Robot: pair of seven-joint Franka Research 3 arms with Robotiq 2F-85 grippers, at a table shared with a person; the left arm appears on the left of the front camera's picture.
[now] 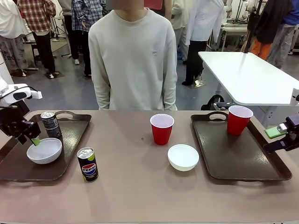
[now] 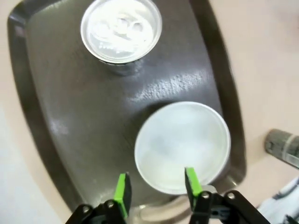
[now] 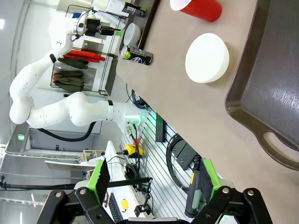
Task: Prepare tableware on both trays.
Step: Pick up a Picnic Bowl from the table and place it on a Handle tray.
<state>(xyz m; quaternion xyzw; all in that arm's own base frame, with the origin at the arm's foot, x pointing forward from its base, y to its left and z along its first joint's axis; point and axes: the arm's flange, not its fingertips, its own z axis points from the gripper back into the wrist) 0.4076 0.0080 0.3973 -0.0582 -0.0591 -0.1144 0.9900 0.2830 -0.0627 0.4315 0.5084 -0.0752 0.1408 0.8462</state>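
Front view: bowl (image 1: 44, 150) and black can (image 1: 50, 124) in left tray (image 1: 74, 136)

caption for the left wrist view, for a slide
Left gripper open at the rim of a white bowl on the brown tray, a can standing beside it.

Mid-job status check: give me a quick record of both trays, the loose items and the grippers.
left tray: slim black can, white bowl
right tray: red cup
table between trays: Pepsi can, second red cup, second white bowl
left gripper: open, fingers straddling the white bowl's rim
right gripper: open, empty, beside right tray
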